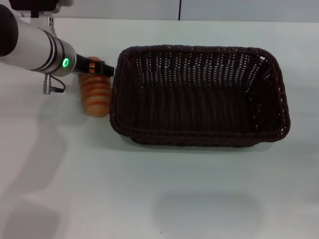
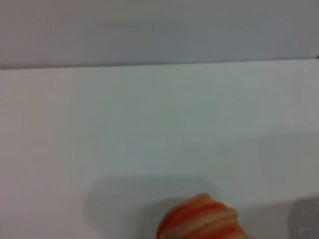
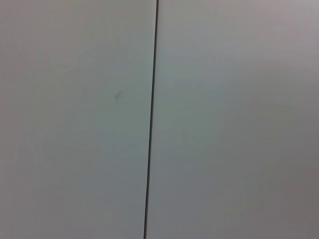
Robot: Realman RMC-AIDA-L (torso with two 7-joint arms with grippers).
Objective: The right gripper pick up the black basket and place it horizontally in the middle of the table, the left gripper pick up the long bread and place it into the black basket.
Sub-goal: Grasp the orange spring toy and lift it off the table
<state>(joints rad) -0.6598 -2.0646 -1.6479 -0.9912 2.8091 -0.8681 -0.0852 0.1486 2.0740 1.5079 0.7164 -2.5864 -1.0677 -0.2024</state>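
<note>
The black basket (image 1: 199, 94) lies lengthwise across the middle of the white table (image 1: 149, 189), open side up and empty. The long bread (image 1: 95, 94), striped orange and tan, is just left of the basket's left rim. My left gripper (image 1: 97, 67), on the arm with the green ring, is at the bread's far end and open. In the left wrist view one end of the bread (image 2: 202, 219) shows with a soft shadow on the table beside it. My right gripper is out of view.
The table's back edge meets a grey wall (image 1: 224, 10) just behind the basket. The right wrist view shows only a grey panel with a dark vertical seam (image 3: 151, 119).
</note>
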